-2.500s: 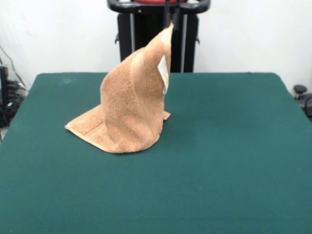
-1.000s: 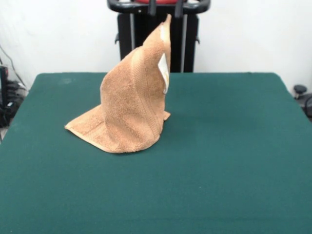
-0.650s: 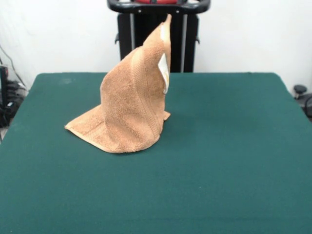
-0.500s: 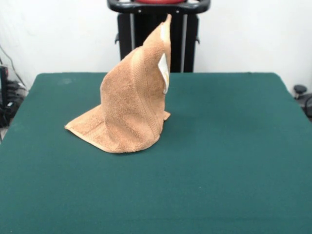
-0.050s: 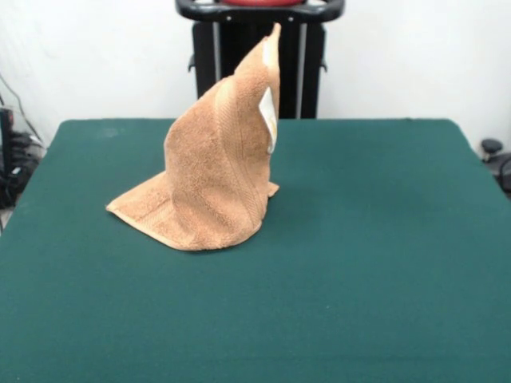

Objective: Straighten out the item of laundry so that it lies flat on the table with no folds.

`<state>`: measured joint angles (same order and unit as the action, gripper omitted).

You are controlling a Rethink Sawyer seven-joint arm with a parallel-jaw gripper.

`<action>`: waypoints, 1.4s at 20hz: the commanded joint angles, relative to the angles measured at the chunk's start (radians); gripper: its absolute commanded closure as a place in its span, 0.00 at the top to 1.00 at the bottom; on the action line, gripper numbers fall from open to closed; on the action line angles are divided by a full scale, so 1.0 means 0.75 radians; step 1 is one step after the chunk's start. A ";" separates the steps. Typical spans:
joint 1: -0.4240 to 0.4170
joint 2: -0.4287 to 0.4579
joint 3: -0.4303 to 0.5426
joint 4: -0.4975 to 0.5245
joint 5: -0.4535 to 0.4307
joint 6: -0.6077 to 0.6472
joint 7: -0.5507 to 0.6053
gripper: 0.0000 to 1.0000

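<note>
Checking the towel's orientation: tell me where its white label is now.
In the front view the label hangs on the right edge of the peaked towel, just below its tip, above the table.

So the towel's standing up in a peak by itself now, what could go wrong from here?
1. The towel stands as a tall cone with nothing holding its tip; it may slump onto itself and add folds instead of opening flat.
2. Only the bottom edge and lower corners lie on the table, so most of the cloth is still bunched and would probably need another grasp.
3. The label side faces right; if the peak tips that way, the label edge could end up tucked under.
</note>
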<state>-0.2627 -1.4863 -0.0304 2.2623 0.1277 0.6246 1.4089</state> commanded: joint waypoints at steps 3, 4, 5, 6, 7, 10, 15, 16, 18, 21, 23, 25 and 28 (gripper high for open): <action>0.001 0.082 -0.004 0.108 -0.007 -0.129 0.199 1.00; -0.002 0.086 -0.003 0.140 0.007 -0.162 0.194 1.00; -0.002 0.087 -0.006 0.165 0.007 -0.182 0.190 1.00; -0.005 0.091 -0.006 0.191 0.008 -0.212 0.188 1.00; -0.007 0.102 -0.005 0.211 0.004 -0.230 0.186 1.00; -0.028 0.143 0.018 0.253 -0.005 -0.313 0.174 1.00; -0.090 0.199 0.094 0.321 0.020 -0.471 0.159 1.00; -0.103 0.209 0.109 0.333 0.023 -0.492 0.159 1.00; -0.124 0.224 0.134 0.358 0.017 -0.534 0.167 1.00; -0.160 0.277 0.174 0.383 -0.009 -0.602 0.194 1.00; -0.183 0.309 0.202 0.396 -0.021 -0.640 0.204 1.00; -0.205 0.344 0.229 0.405 -0.035 -0.685 0.215 1.00; -0.233 0.409 0.258 0.411 -0.065 -0.766 0.239 1.00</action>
<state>-0.4167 -1.3370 0.0299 2.4072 0.1287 0.1422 1.4089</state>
